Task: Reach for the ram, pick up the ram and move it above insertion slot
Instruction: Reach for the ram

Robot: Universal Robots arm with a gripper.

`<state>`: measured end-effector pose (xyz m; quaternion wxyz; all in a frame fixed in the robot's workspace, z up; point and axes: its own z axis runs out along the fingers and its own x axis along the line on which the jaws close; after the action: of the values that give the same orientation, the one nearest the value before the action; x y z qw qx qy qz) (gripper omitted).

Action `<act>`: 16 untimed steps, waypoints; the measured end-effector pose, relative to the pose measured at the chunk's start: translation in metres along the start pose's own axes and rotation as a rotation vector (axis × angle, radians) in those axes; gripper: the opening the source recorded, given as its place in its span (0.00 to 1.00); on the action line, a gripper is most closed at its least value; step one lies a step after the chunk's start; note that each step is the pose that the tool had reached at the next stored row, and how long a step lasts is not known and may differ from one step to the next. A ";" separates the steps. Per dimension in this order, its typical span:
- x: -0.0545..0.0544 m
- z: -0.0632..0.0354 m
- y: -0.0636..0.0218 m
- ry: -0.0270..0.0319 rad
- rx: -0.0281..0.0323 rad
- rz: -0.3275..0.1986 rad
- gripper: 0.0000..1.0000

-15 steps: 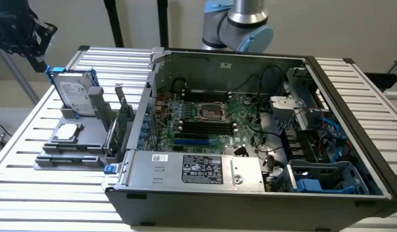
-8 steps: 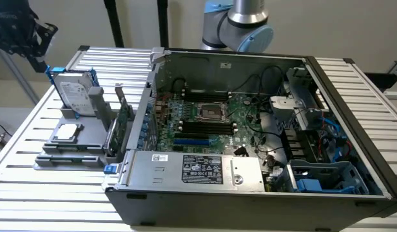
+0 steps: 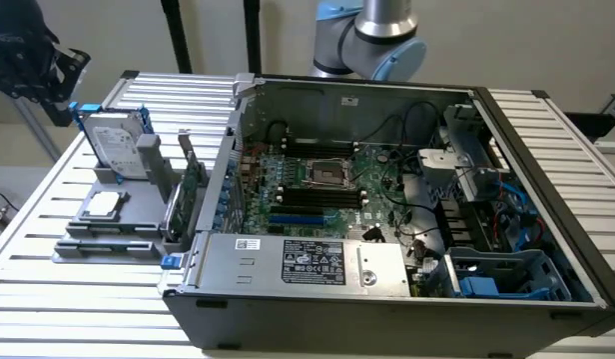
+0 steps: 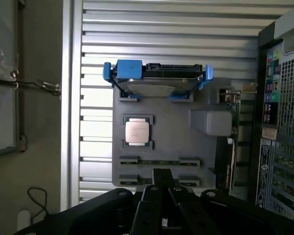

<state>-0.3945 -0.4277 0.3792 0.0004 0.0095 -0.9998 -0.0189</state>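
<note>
The end effector (image 4: pixel 162 172), clenched on nothing, hangs above the grey parts holder (image 4: pixel 174 132) on the slatted bench (image 4: pixel 95 49) at the exterior view's left, where the ram (image 4: pixel 159 161) lies slotted near a processor chip (image 4: pixel 136 131).

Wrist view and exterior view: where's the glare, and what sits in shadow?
Wrist view: the slatted table glares nearly white beside the grey tray, the processor catches a shine, and the hand is a dark silhouette. Exterior view: the slatted table washes out at the exterior view's left, while the computer case is dim along its front wall.
</note>
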 end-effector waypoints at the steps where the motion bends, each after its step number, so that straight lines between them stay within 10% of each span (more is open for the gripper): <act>1: -0.002 0.0004 -0.0033 0.0001 0.0001 0.000 0.11; 16: -0.014 0.0206 -0.0465 0.0001 0.0007 0.000 0.11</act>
<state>-0.3801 -0.4732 0.3568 0.0004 0.0097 -0.9998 -0.0185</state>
